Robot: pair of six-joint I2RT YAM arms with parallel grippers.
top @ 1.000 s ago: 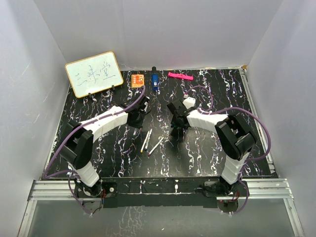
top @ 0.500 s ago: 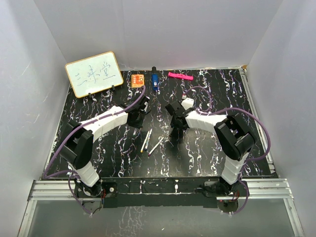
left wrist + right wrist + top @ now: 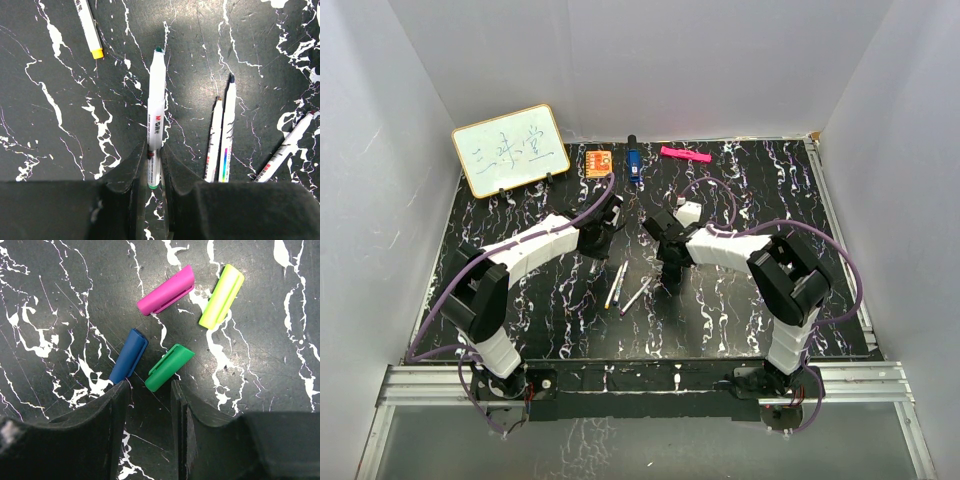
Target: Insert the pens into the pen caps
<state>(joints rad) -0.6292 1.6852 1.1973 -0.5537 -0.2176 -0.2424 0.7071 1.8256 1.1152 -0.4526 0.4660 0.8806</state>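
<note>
1. The left arm [image 3: 535, 245] and the right arm [image 3: 735, 240] each have white shells on the long links and black housings at the joints.
2. A purple cable [image 3: 428, 315] runs along the left arm, and a 2nd purple cable [image 3: 858, 288] arcs beside the right arm.
3. Each arm rises from a black base [image 3: 510, 378].
4. The left gripper [image 3: 152, 152] and the right gripper [image 3: 148, 385] each have 2 matte black fingers [image 3: 102, 410] with bevelled inner edges.

The table [image 3: 570, 320] is viewed from high above its 6 o'clock edge, facing 12 o'clock. Both wrist views are aimed straight down at close range; the pens [image 3: 617, 284] are shared with the left wrist view.
</note>
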